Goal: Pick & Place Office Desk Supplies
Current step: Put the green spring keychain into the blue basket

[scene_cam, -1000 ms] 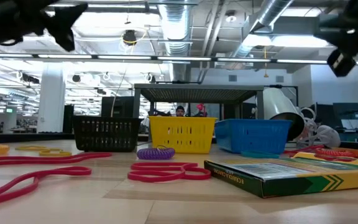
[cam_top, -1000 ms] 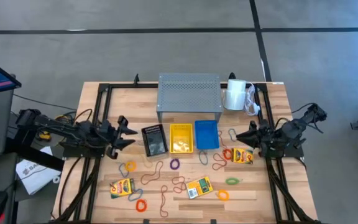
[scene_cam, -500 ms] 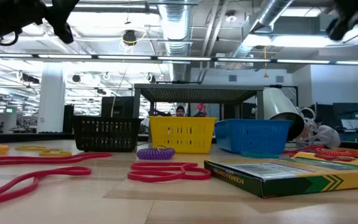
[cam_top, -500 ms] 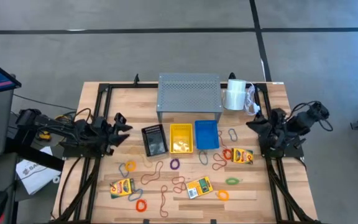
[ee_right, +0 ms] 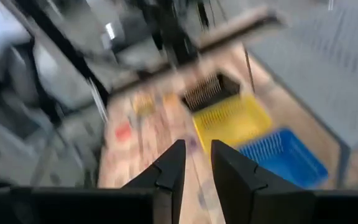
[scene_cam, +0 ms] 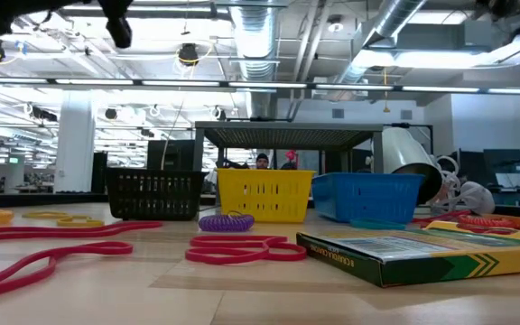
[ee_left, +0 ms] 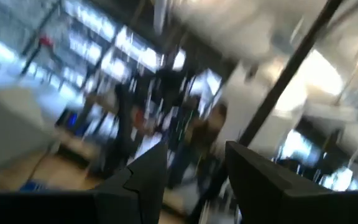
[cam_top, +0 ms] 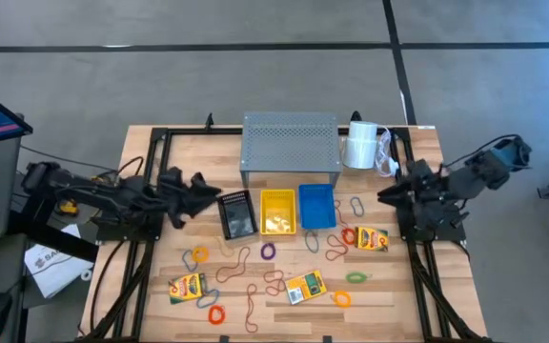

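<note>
glossy cardboard crayon boxes (cam_top: pixel 305 286) — thin rubbery loops (cam_top: pixel 266 252) on woodgrain

A: Where is the bench (cam_top: pixel 141 152) bare?

B: Upper left of the high view, and a strip along the frame's bottom edge.

A: What blocks the centre?

B: The grey riser (cam_top: pixel 290 145) at upper centre, with the black (cam_top: pixel 236 214), yellow (cam_top: pixel 276 211) and blue (cam_top: pixel 316 206) bins in a row just below it. The white lamp (cam_top: pixel 360 146) stands beside the riser's right end.

A: Lower down?

B: Rubber-band loops (cam_top: pixel 273 280) and crayon boxes (cam_top: pixel 306 286) lie scattered, with narrow gaps between them.
</note>
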Available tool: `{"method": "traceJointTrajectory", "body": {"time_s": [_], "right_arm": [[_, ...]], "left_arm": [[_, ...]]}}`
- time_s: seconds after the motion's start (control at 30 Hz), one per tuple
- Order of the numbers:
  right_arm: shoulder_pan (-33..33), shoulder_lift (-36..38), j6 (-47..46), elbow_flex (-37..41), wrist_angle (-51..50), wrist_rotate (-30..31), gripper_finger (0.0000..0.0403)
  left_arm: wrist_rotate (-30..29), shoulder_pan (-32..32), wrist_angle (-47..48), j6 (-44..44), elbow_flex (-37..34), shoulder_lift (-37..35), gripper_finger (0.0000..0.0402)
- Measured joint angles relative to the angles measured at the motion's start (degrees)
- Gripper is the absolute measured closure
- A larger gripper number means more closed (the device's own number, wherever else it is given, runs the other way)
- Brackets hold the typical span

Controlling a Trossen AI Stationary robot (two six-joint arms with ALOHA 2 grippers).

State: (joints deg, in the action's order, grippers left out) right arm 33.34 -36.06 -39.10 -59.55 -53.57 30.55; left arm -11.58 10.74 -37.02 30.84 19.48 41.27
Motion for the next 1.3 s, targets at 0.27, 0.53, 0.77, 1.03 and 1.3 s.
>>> {"method": "traceJointTrajectory", "body": {"time_s": [0.27,0.53,0.77,1.03,1.3], "right_arm": [[0.0,-14.8,-4.5,-13.8,-17.6,-11.5,0.0327],[-0.3,-22.1,-3.6,-13.8,-24.5,-14.2,0.0327],[-2.4,-26.6,-4.8,-13.8,-23.8,-16.3,0.0327],[-0.8,-37.0,-9.3,-13.9,-25.3,-24.2,0.0307],[2.8,-49.1,-15.0,-13.8,-25.3,-26.6,0.0213]], "left_arm": [[5.3,0.0,23.8,-0.5,10.1,2.8,0.0243],[6.5,0.0,25.7,-10.3,11.8,0.9,0.0243],[6.5,0.0,25.7,-14.1,11.8,0.8,0.0243],[6.5,0.0,29.2,-14.1,11.8,0.8,0.0243],[6.5,0.0,32.9,-14.1,11.8,0.8,0.0243]]}}
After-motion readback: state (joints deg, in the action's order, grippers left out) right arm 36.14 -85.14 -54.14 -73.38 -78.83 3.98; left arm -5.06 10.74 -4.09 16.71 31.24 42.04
